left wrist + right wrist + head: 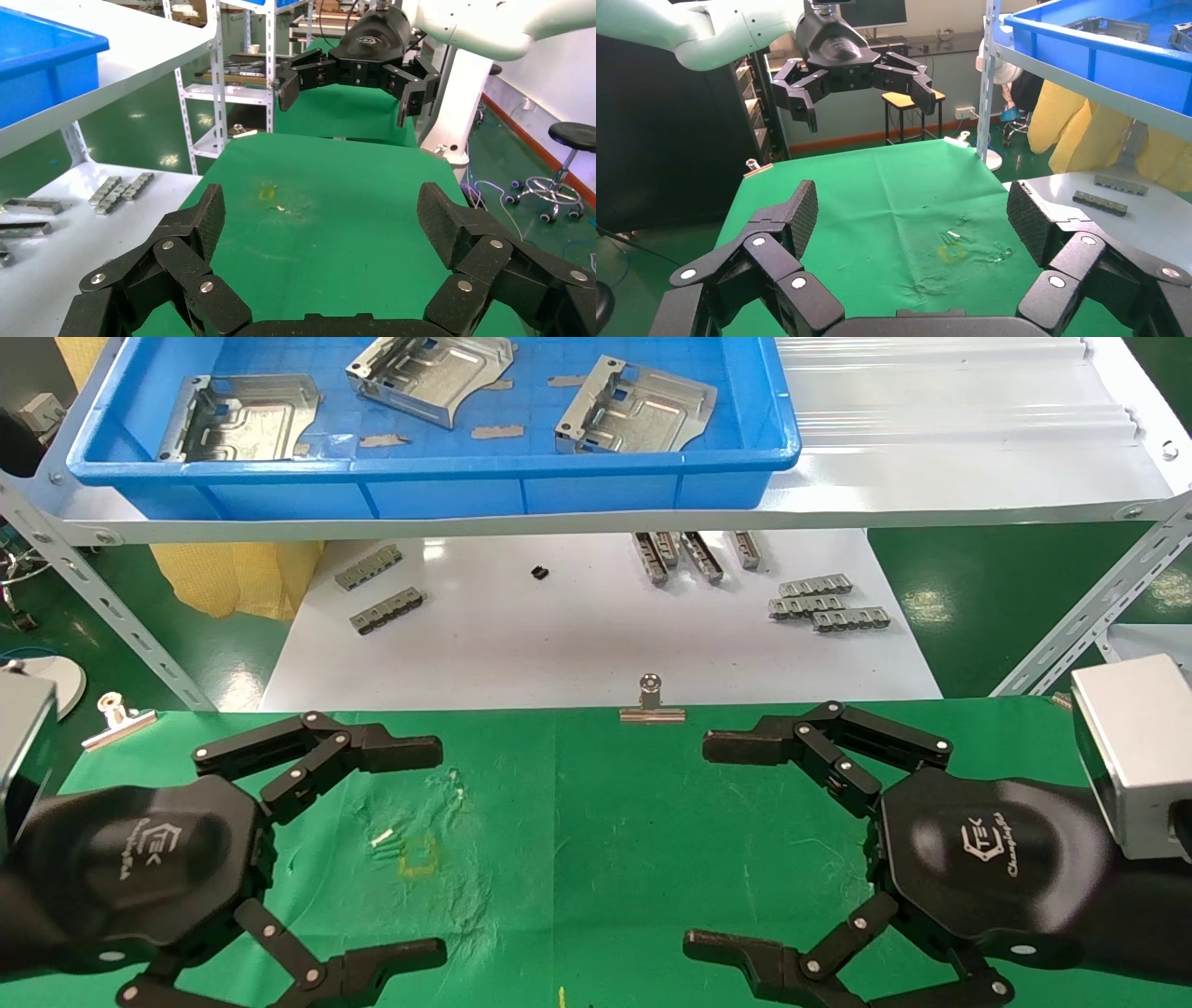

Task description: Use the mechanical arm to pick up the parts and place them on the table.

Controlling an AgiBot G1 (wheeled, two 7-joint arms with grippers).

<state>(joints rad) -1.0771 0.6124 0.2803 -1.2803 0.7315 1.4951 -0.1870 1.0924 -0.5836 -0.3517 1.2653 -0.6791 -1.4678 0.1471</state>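
Green-cloth table (596,859) fills the near half, wrinkled, with a scuffed yellowish mark (418,855) left of centre; silver binder clips on its far edge, one at centre (652,702), one far left (117,717). Beyond it a lower white board (577,645) carrying small grey slotted bars (829,607) in loose groups. Above that a white shelf (931,477) on slotted angle legs holds a blue bin (438,486). Three parts lie inside the bin, apart from each other: left (247,419), middle (430,372), right (636,410), with thin flat strips on the bin floor between them. Room floor is glossy green; wrist views show racking, a stool and a black cabinet behind. Left tool (410,845) hangs over the near-left table, fingers spread wide, holding nothing. Right tool (722,845) over the near-right table, likewise wide open and empty. The two face each other across the cloth.
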